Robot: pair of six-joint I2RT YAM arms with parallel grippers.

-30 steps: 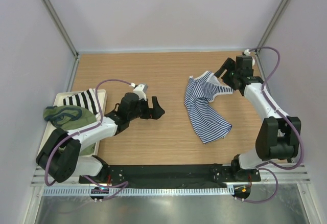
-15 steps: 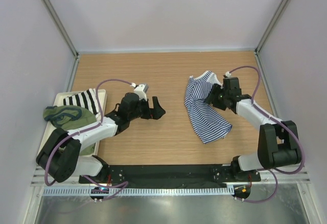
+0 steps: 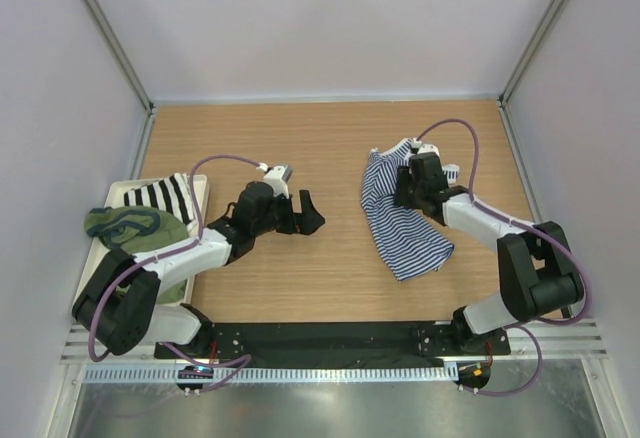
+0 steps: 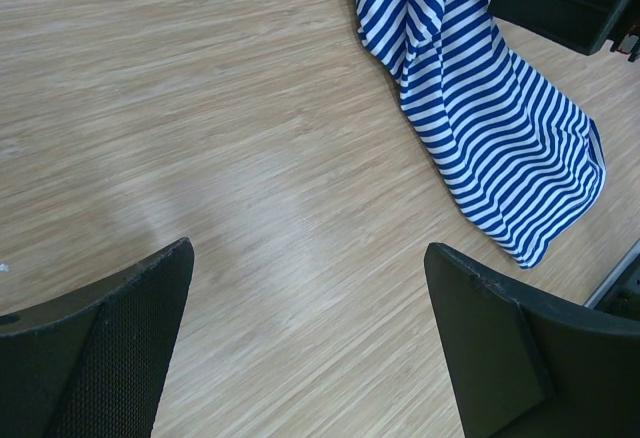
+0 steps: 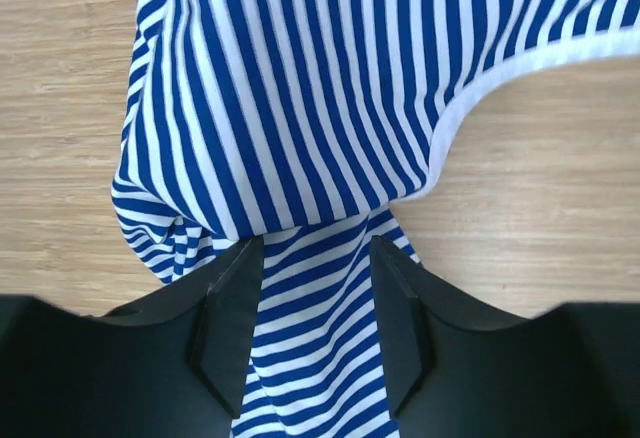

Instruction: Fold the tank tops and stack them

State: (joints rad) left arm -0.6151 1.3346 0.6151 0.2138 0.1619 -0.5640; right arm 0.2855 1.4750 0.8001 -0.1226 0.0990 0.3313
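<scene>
A: So, right hand (image 5: 315, 253) first?
B: Closing on a bunched fold of the striped tank top (image 3: 402, 236). In the wrist view the cloth fills the gap between the fingers (image 5: 232, 323).
A: Where's that top?
B: On the table (image 3: 300, 138), right half, lying crumpled and unfolded. The upper end with the white trim is bunched under the right hand, and the rest trails toward the near edge.
A: Left hand (image 3: 303, 214)?
B: Spread wide and holding nothing. It hangs over bare wood near the middle of the table, well apart from the striped top. Its wrist camera shows only wood between the fingers (image 4: 110, 348) — the striped cloth sits off at the upper right.
A: The other top?
B: The olive tank top (image 3: 135, 226) is rumpled in the white tray (image 3: 201, 182) at the left edge, navy trim showing. I can't read any lettering from here.
A: Anything else in the tray?
B: A black-and-white striped cloth (image 3: 158, 194) with wider stripes — it's at the far end, touching the olive tank top.
</scene>
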